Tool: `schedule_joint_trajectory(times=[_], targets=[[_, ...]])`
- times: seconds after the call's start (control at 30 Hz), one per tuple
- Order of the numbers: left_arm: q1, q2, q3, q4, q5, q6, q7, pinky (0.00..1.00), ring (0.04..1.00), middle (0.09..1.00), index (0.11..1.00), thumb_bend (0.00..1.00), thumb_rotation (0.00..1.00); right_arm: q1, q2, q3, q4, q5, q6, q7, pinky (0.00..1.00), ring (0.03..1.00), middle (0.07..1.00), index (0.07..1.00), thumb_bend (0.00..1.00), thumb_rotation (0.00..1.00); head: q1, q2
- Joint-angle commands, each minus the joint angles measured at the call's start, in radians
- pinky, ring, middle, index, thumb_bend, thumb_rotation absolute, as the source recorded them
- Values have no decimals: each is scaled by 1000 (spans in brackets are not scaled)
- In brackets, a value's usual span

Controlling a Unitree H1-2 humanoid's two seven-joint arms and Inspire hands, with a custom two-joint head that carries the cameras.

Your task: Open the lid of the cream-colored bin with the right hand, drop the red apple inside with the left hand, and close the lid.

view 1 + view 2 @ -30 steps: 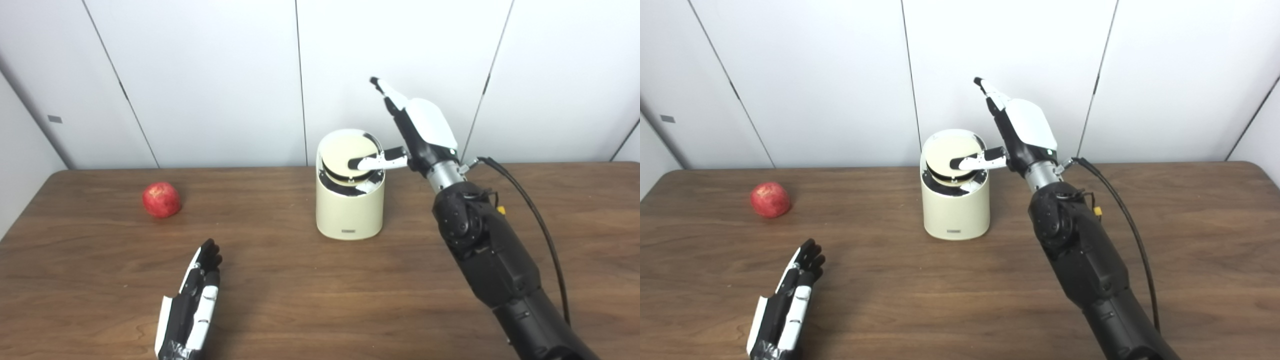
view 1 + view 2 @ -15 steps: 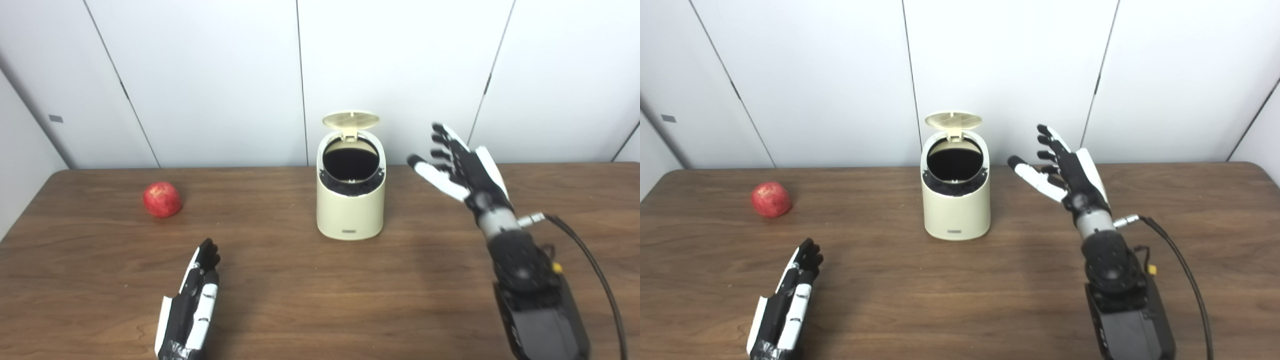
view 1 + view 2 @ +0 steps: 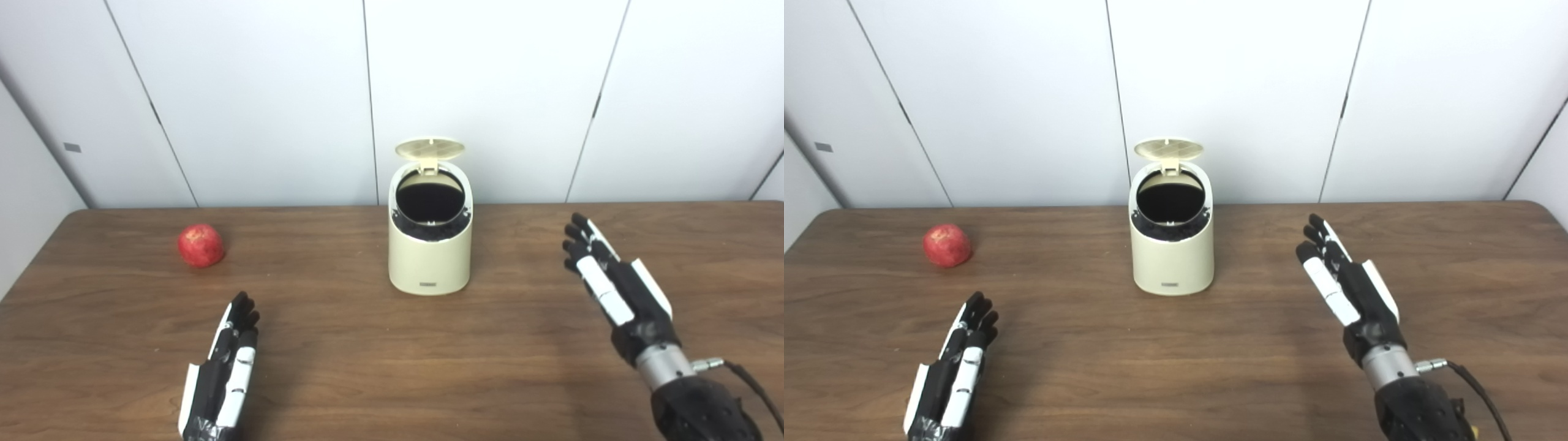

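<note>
Fingers on both my hands are straight and apart, holding nothing. Taking the cream-colored bin (image 3: 429,245) on the table (image 3: 367,367) as my mark: its lid (image 3: 429,147) stands tipped up at the back, mouth dark and clear, so opening looks done. My right hand (image 3: 612,282) hovers off to its right, my left hand (image 3: 223,367) hovers nearer me to its left. The red apple (image 3: 200,245) sits well left of the bin; my left hand should reach there and close around it.
</note>
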Motion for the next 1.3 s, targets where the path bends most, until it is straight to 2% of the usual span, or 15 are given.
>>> schedule_joint_trajectory(times=[0.0,0.1,0.27,0.43,0.6,0.73,0.77,0.83,0.9,0.93,1.0,1.1,1.27], targets=[[41,9,8,28,-7,-34,-10,963,955,966,990,405,713,14,11,-12,-52,41,-52,-2,946,963,979,989,532,832,-1,1],[45,4,13,10,2,-13,-5,949,951,962,986,426,703,59,31,-13,-67,47,-64,-19,936,955,967,981,550,867,6,5],[55,-8,8,-13,14,3,-3,920,941,953,976,459,685,111,25,0,-42,29,-172,-21,953,969,977,982,565,925,127,6],[59,-24,-4,-6,52,-29,4,882,920,939,961,478,666,133,24,-18,-4,55,-213,-21,1000,995,995,997,578,927,208,2],[65,-44,-14,-37,83,-9,26,864,906,931,959,475,662,137,25,-42,51,54,-261,-41,1000,1000,1000,1000,563,943,286,-8],[63,-44,-11,-62,106,1,45,815,888,923,961,499,556,141,28,-51,69,67,-292,-45,1000,986,992,988,561,957,344,-22],[62,-42,-6,-74,106,13,50,808,886,923,963,503,534,141,29,-53,70,69,-295,-45,1000,983,990,987,564,956,358,-24],[59,-40,16,-108,140,54,75,782,886,923,964,514,430,145,28,-54,63,78,-289,-42,1000,972,980,981,573,951,370,-23],[54,-35,33,-132,202,90,102,766,864,897,945,569,413,147,25,-54,60,87,-286,-39,1000,974,981,981,577,947,373,-21],[51,-29,44,-145,214,108,108,764,858,888,939,585,414,148,21,-54,62,92,-286,-35,1000,975,981,980,579,946,377,-23],[34,-13,76,-162,259,127,134,780,854,883,938,601,333,149,14,-57,68,108,-290,-26,1000,975,982,975,615,931,379,-25],[-2,24,118,-180,355,188,160,840,820,849,926,700,298,139,5,-60,68,117,-287,-29,991,958,969,967,623,932,388,-29],[-85,114,170,-165,428,269,144,775,822,857,926,775,247,132,0,-63,65,136,-285,-27,972,954,965,970,607,927,399,-35]])
